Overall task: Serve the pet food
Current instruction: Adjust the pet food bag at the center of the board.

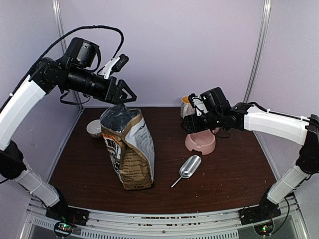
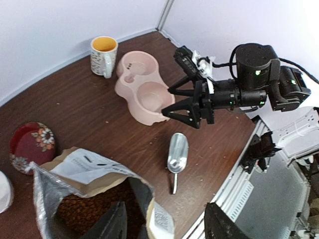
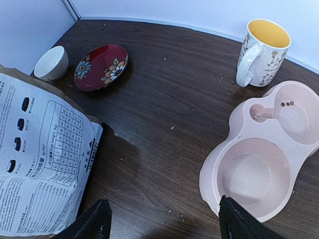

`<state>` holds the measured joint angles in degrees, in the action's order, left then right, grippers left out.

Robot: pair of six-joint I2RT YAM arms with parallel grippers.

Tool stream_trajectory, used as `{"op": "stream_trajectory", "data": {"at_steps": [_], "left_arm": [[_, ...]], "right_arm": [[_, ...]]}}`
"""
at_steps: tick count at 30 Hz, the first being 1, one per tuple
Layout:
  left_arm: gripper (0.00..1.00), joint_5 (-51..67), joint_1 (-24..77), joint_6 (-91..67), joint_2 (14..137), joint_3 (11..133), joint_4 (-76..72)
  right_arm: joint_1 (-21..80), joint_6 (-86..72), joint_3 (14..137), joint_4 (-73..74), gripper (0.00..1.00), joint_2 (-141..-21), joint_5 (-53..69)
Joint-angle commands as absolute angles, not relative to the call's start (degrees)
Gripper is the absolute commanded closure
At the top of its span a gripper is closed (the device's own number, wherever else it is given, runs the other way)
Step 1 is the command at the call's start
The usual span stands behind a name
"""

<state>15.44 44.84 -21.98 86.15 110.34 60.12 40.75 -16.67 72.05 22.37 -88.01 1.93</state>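
Kibble [image 2: 87,204]: inside bag [image 1: 128,149], left of table centre.
Bag axis: upright, mouth up and open.
Left gripper [image 1: 124,95]: above mouth, fingers apart, empty.
Right gripper [image 1: 192,115]: over pink dish [image 1: 202,143], fingers apart, empty.
Scoop [image 1: 188,168]: flat, right of bag.

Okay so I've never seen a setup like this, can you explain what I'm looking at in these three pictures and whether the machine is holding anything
These are two robot arms bolted at the near edge of a brown table. The wide picture comes from a fixed camera above and behind them. The other two come from cameras on each wrist, looking down past that arm's own pincer.

The left pincer hangs just above the open pet food bag, with brown kibble visible inside. The right pincer hovers over the pink double pet bowl. Both are open and hold nothing.

Also on the table: a metal scoop, a mug with a yellow inside, a red flowered saucer and a small white cup.
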Motion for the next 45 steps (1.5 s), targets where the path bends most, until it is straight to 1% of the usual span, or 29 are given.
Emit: {"op": "stream_trajectory", "data": {"at_steps": [1,3,5,8,10,12,14,19,23,31,36,43,45], "left_arm": [[0.42,1.55,44.97,-19.34,83.07,112.88,65.51],[0.41,-4.09,44.91,-18.98,82.75,114.25,68.85],[0.41,-6.95,44.91,-17.55,83.09,114.76,70.82],[0.54,-4.4,44.91,-15.5,84.3,114.72,70.27],[0.67,-0.97,44.93,-14.87,86.0,115.31,69.67],[0.79,-0.57,44.95,-14.69,88.33,116.92,70.5],[0.83,-1.61,44.93,-14.47,90.26,117.61,71.23],[0.87,-0.17,44.92,-13.71,93.13,116.9,71.54],[0.89,-1.22,44.91,-13.74,94.22,116.28,71.54],[0.9,-2.69,44.91,-12.96,95.54,116.09,71.79],[0.97,-2.31,44.91,-12.3,96.0,115.96,71.65],[0.96,-2.12,44.62,-11.69,97.38,115.92,69.8],[0.94,-1.69,44.2,-11.54,97.55,115.32,68.05]], "right_arm": [[40.67,-15.57,71.14,21.37,0.24,-90.12,3.32],[40.77,-15.43,71.63,21.44,0.25,-91.38,3.58],[40.86,-15.39,72.32,21.45,0.24,-92.54,3.9],[41.12,-15.38,73.59,21.67,0.25,-93.94,4.22],[41.3,-15.37,74.39,21.99,0.25,-94.55,4.22],[41.47,-15.38,74.7,22.31,0.25,-94.75,4.14],[41.53,-15.47,74.43,22.25,0.25,-94.62,3.97],[41.48,-14.9,73.82,23.14,0.25,-94.41,2.68],[41.49,-14.26,74.06,23.51,0.25,-94.57,2.14],[41.53,-14.04,75.66,23.59,0.25,-96.35,2.46],[41.48,-13.98,76.25,23.71,0.24,-97.33,2.85],[41.48,-13.97,76.44,23.52,0.25,-97.99,3.17],[41.48,-14.05,76.23,23.49,0.24,-98.0,3.21]]}}
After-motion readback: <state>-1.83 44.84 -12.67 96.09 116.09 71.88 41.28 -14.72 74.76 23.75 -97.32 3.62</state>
